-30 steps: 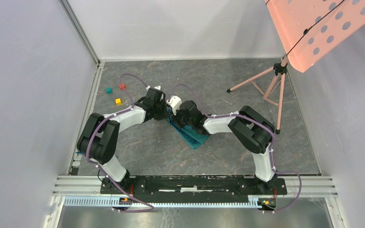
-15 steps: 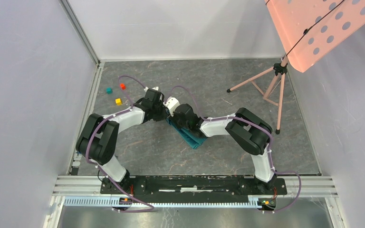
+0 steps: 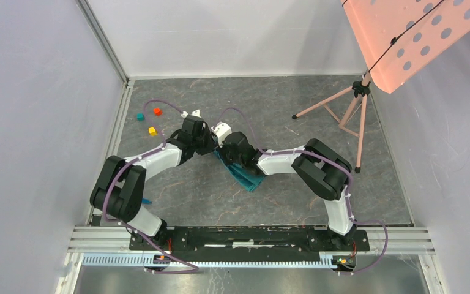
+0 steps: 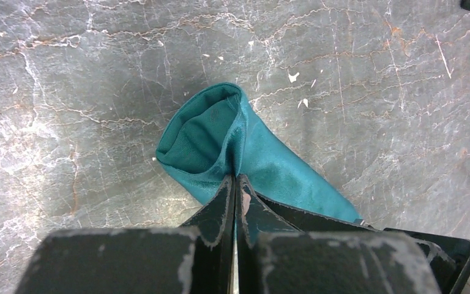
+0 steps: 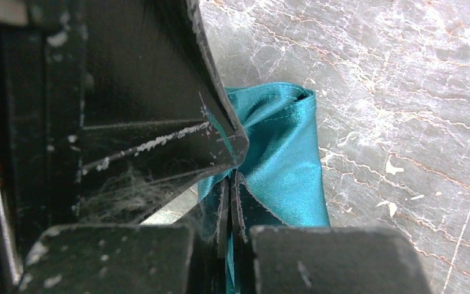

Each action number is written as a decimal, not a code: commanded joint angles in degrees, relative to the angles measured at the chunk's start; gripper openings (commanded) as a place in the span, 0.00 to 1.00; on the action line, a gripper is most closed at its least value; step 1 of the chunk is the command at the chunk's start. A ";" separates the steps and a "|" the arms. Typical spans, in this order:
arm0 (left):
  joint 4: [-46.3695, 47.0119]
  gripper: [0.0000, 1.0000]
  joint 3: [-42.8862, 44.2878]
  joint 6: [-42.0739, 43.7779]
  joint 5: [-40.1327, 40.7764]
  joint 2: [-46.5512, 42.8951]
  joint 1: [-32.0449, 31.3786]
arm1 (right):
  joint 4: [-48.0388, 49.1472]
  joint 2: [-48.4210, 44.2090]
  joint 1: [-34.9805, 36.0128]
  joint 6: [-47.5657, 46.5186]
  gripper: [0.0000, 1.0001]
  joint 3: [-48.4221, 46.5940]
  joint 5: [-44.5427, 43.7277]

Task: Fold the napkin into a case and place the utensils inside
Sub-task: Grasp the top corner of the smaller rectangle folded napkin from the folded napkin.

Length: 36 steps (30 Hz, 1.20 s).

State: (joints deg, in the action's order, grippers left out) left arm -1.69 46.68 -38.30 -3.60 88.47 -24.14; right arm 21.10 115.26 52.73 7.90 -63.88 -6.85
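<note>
The teal-green napkin (image 3: 245, 175) lies folded into a narrow, long case shape, slanting from the middle of the table toward the near right. My left gripper (image 3: 210, 147) and right gripper (image 3: 223, 152) meet at its far end. In the left wrist view the left gripper (image 4: 237, 179) is shut on the rim of the cloth (image 4: 281, 165), whose end gapes open like a pouch mouth (image 4: 201, 131). In the right wrist view the right gripper (image 5: 231, 177) is shut on the cloth's (image 5: 287, 153) edge, close beside the left gripper's finger (image 5: 159, 92). The gold spoon is out of view. A slim blue bit (image 3: 146, 200) shows by the left arm.
Small teal (image 3: 140, 116), red (image 3: 157, 111) and yellow (image 3: 152, 130) cubes lie at the far left. A pink tripod stand (image 3: 336, 113) with a perforated panel (image 3: 404, 30) stands at the far right. Grey walls enclose the table.
The left gripper has risen a little with the napkin's far end held. The left arm's elbow has swung toward the near left.
</note>
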 commanded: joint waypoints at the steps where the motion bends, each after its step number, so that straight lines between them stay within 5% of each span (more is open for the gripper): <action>1: 3.24 0.02 0.70 -3.73 -2.81 0.99 -0.14 | 3.40 -0.69 -1.08 5.23 0.00 -2.70 4.06; 12: -1.29 0.04 2.38 -3.45 -0.98 3.34 2.16 | 11.94 5.45 -3.00 13.40 0.00 -2.45 12.36; 21: 1.27 0.36 4.27 -2.13 -10.13 5.49 5.87 | 10.87 6.38 -3.40 11.65 0.10 1.04 12.63; 27: 0.28 0.44 4.18 -3.08 -8.76 1.94 6.37 | 9.40 4.22 -3.75 10.38 0.19 2.06 12.05; 36: 3.98 0.16 6.06 -5.94 -15.18 8.61 7.62 | 9.34 1.74 -4.09 9.89 0.21 3.19 12.50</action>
State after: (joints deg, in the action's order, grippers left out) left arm -1.52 49.95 -41.65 -13.50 93.03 -16.82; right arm 32.38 119.42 48.95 19.05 -61.73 5.23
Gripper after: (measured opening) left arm 0.227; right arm 0.205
